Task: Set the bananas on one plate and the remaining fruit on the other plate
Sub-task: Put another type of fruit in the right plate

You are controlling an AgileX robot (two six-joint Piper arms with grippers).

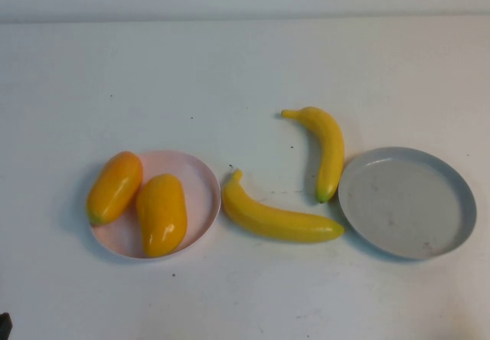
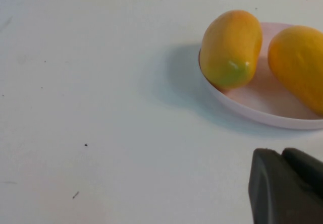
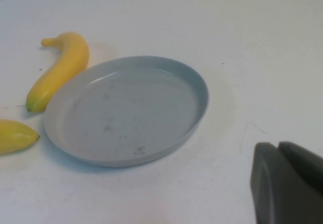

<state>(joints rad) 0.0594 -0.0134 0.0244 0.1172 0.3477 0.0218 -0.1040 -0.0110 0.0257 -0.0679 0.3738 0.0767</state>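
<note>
Overhanging table (image 1: 230, 64): left tool (image 2: 285, 183), right tool (image 3: 285, 181)

place: lab-style test bench | evidence: bare white table (image 1: 245, 57), plastic toy fruit

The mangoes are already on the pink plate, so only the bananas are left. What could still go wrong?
Both bananas lie on the table against the grey plate, so a grab might nudge the plate. They look glossy and curved and might slip. One mango overhangs the pink plate rim and might roll off if bumped. The left gripper and right gripper sit low near the plates.
</note>
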